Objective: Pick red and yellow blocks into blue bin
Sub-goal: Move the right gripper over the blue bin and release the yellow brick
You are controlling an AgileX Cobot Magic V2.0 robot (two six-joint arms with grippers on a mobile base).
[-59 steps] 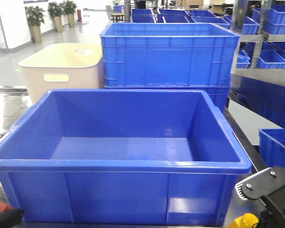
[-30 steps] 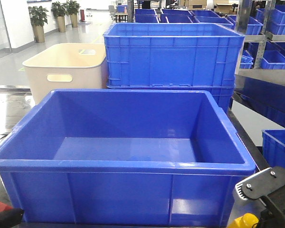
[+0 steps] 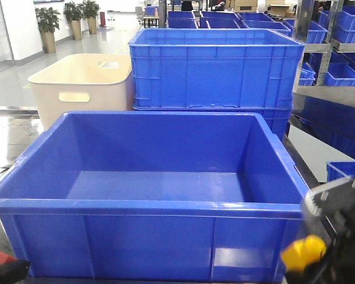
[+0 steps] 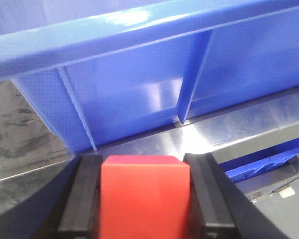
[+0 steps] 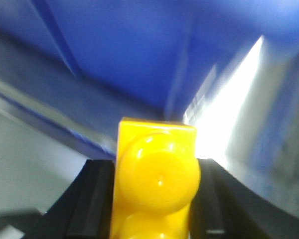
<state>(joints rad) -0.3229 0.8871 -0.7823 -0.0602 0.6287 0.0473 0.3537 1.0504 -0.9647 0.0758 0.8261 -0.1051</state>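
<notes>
The large blue bin [image 3: 148, 206] stands in the middle of the steel table; nothing shows inside it. My left gripper [image 4: 144, 199] is shut on the red cube [image 4: 144, 191], low in front of the bin's outer front wall [image 4: 134, 94]. In the front view only a red and black bit of it [image 3: 3, 266] shows at the bottom left corner. My right gripper [image 5: 154, 199] is shut on the yellow studded brick [image 5: 157, 184], close to the bin's outer wall. In the front view the brick [image 3: 303, 251] is at the bin's front right corner, blurred, below rim height.
A taller ribbed blue crate [image 3: 216, 68] stands behind the bin, with a beige tub [image 3: 83, 86] to its left. Shelves with small blue bins [image 3: 343, 65] are at the right. Another blue bin [image 3: 343, 171] sits low at the right, past the table edge.
My right gripper has risen with the yellow brick and is blurred by motion. The left gripper has stayed at the bottom left corner. The view shifted slightly before half a second ago.
</notes>
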